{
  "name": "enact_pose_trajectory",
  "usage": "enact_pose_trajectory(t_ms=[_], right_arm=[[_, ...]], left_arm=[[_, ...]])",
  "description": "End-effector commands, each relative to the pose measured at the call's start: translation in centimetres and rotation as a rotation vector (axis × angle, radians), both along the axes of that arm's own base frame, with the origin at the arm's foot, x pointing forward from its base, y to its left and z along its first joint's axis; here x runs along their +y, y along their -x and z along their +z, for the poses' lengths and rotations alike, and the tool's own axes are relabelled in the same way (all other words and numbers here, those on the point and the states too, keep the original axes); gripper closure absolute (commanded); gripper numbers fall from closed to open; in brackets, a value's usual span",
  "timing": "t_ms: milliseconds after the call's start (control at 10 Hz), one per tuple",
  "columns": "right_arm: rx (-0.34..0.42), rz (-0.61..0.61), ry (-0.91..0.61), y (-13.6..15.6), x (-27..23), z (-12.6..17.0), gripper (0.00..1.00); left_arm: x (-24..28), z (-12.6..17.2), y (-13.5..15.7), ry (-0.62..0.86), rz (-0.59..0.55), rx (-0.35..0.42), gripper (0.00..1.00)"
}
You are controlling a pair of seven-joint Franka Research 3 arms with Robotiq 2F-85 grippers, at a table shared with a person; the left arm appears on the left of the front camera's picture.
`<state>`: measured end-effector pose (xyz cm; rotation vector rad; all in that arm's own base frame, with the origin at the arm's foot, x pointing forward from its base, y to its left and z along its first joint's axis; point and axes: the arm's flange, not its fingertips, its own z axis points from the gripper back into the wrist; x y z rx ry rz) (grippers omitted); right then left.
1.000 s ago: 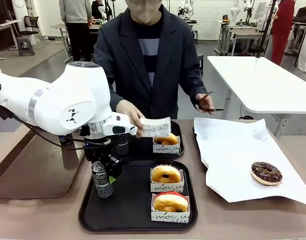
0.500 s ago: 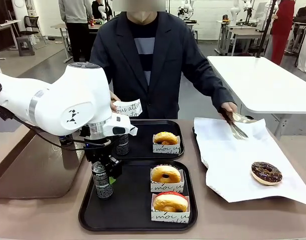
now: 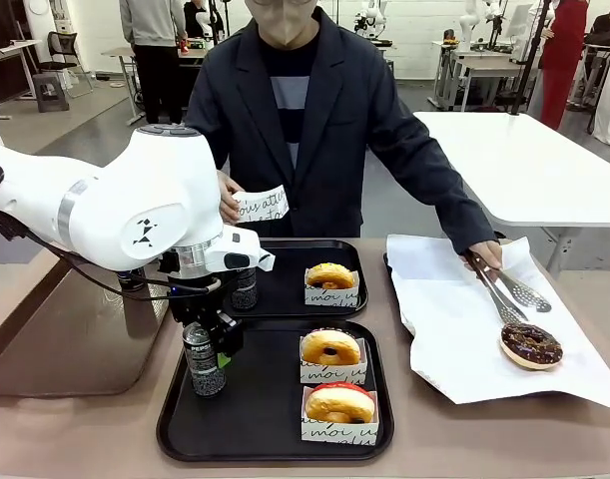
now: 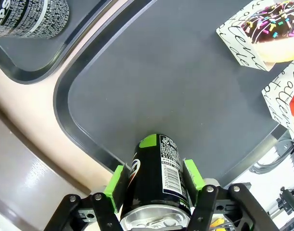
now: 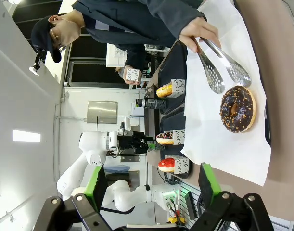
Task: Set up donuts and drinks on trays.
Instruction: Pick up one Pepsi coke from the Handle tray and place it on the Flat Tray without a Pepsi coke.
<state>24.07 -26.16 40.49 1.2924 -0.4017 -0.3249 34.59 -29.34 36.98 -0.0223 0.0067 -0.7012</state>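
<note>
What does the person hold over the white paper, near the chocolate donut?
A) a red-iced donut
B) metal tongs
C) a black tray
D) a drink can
B: the person's hand grips metal tongs, their tips just above the chocolate donut on the white paper.
</note>
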Motion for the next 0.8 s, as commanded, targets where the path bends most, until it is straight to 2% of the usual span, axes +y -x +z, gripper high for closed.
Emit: enact_pose_trajectory(t_ms=[0, 300, 400, 600, 700], right_arm=[[-0.032, -0.010, -0.015, -0.22, -0.01, 0.10, 0.00], [-0.032, -0.010, -0.015, -0.22, -0.01, 0.10, 0.00], [-0.032, -0.010, -0.015, -0.22, -0.01, 0.10, 0.00], [-0.032, -0.010, -0.015, -0.22, -0.01, 0.10, 0.00], [-0.032, -0.010, -0.015, -0.22, -0.01, 0.10, 0.00]], left_arm=[[0.00, -0.23, 0.30, 0.036, -0.021, 0.004, 0.41], [0.05, -0.21, 0.29, 0.036, -0.023, 0.005, 0.41], [0.08, -0.16, 0.26, 0.035, -0.023, 0.005, 0.38], [0.10, -0.11, 0.31, 0.033, -0.022, 0.004, 0.21], [0.10, -0.04, 0.33, 0.033, -0.020, 0.003, 0.09]])
